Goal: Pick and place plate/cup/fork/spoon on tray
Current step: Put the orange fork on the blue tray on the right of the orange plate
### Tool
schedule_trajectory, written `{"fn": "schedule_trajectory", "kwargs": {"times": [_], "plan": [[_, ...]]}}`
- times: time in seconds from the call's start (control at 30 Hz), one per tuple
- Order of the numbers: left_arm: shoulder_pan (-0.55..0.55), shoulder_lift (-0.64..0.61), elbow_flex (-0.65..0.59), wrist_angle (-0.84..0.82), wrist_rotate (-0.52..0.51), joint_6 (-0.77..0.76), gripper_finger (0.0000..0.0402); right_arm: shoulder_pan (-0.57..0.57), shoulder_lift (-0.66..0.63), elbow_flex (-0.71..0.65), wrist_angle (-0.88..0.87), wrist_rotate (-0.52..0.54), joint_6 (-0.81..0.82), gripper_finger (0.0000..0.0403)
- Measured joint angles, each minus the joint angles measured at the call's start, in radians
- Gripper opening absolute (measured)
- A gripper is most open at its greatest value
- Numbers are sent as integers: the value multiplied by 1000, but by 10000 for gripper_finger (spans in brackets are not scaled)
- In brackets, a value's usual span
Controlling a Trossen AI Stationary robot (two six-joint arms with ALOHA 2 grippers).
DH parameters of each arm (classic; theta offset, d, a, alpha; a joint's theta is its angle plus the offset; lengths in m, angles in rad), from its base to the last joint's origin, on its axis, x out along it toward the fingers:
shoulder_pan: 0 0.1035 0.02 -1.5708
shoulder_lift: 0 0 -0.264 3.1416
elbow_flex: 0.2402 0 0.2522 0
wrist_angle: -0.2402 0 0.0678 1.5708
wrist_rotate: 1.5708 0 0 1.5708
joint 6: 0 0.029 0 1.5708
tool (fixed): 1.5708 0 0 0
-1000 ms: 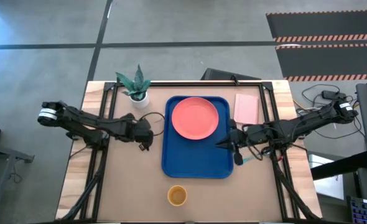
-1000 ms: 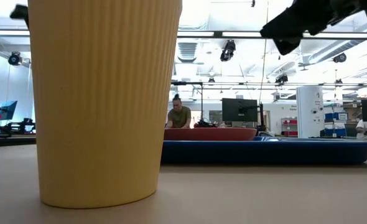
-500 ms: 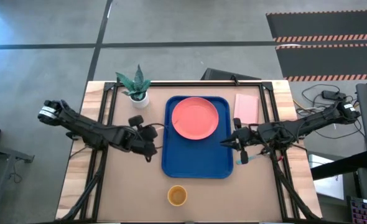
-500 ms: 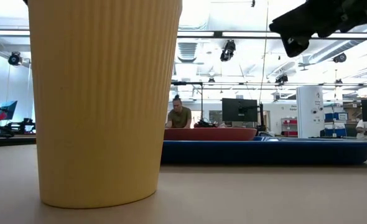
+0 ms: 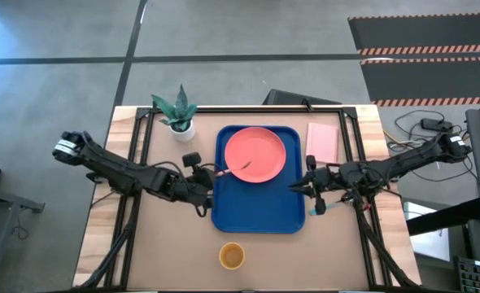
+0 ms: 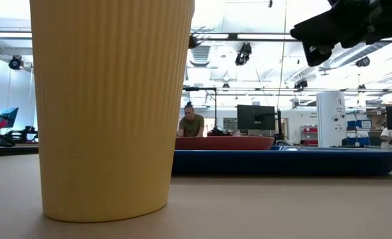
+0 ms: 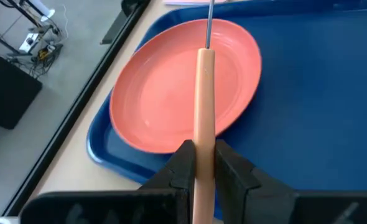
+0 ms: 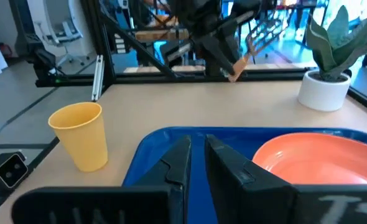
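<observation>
Pale orange-pink, the fork (image 7: pixel 203 130) is pinched by its handle in the left gripper (image 5: pixel 208 179), its long way pointing straight ahead so the tines hang over the one coral plate (image 5: pixel 255 155), which lies on the one blue tray (image 5: pixel 256 216) just in front. The right gripper (image 5: pixel 315 190), fingers nearly together and holding nothing, waits beside the tray's far edge. One yellow cup (image 5: pixel 231 256) stands on the tabletop (image 5: pixel 167 244), off to the side and well apart from both.
</observation>
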State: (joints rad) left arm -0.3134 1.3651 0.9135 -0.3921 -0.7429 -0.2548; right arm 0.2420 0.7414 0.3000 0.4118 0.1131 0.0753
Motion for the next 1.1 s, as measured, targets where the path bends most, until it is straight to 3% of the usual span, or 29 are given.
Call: {"fn": "schedule_trajectory", "kwargs": {"times": [0.27,0.63,1.1], "plan": [[-2,152,129,-39,1,35,19,0,-86,-51,35,0,-12,38],[-21,261,211,-45,5,144,19,0,-185,-96,29,1,-5,38],[-23,381,280,-133,5,241,19,0,-202,-97,10,2,-5,38]]}}
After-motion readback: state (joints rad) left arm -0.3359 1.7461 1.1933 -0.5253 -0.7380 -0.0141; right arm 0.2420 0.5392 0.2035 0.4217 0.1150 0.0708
